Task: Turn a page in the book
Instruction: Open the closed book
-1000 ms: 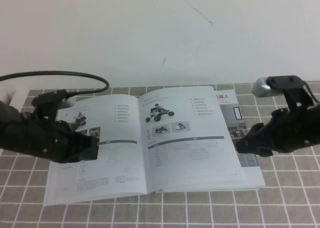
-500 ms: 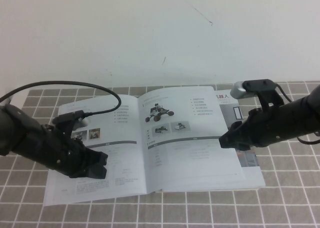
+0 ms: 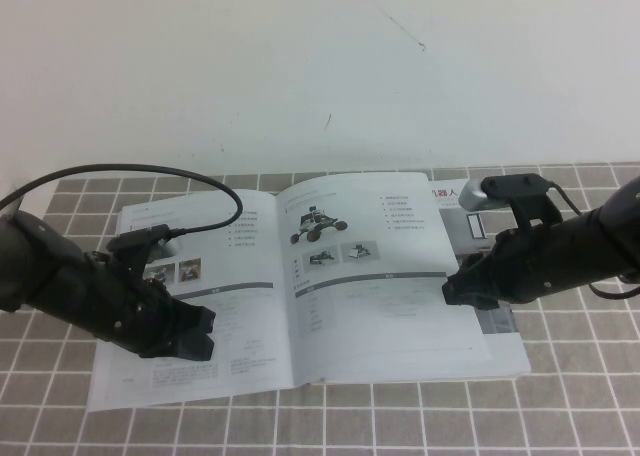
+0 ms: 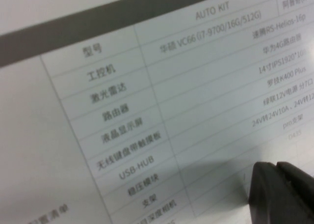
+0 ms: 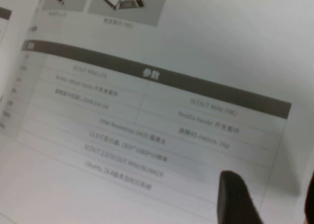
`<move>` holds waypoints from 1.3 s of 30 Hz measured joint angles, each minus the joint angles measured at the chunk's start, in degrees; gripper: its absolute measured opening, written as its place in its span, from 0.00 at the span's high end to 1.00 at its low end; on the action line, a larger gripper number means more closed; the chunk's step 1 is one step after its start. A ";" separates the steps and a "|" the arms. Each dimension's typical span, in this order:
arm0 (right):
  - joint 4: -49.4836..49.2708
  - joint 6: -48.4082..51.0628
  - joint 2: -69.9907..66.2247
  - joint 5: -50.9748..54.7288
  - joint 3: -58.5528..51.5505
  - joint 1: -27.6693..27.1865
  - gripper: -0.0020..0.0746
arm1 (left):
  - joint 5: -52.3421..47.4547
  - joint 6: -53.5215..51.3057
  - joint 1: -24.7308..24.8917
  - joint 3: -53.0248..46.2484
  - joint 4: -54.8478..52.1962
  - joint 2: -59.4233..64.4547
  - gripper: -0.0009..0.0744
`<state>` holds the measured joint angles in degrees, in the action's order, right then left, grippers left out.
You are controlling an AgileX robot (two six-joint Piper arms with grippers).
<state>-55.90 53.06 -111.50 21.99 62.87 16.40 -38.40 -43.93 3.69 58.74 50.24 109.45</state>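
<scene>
Risk: right gripper (image 3: pixel 452 290), jaws parted over the page (image 3: pixel 380 266) near the table's right edge, may crease it; left gripper (image 3: pixel 200 332), jaws shut, pins the book (image 3: pixel 200 376).

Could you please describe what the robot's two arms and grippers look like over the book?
Both arms are matte black and chunky-jointed. The left gripper, over the book's left leaf, trails a black cable looping up behind it. The right gripper, at the page's outer edge, carries a silver-grey camera module on its wrist. Fingertips are plain black, no visible markings.
</scene>
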 joint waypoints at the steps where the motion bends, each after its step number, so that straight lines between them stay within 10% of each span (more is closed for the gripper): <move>1: 0.00 0.00 -0.37 0.00 0.00 0.00 0.58 | 0.00 0.00 0.00 0.00 0.00 0.00 0.99; 39: -18.52 10.92 -0.87 6.58 2.84 0.00 0.58 | -0.23 -0.13 0.00 0.00 0.13 0.12 0.99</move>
<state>-74.42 63.98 -112.38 28.56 65.71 16.40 -38.63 -44.07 3.69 58.74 50.37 109.57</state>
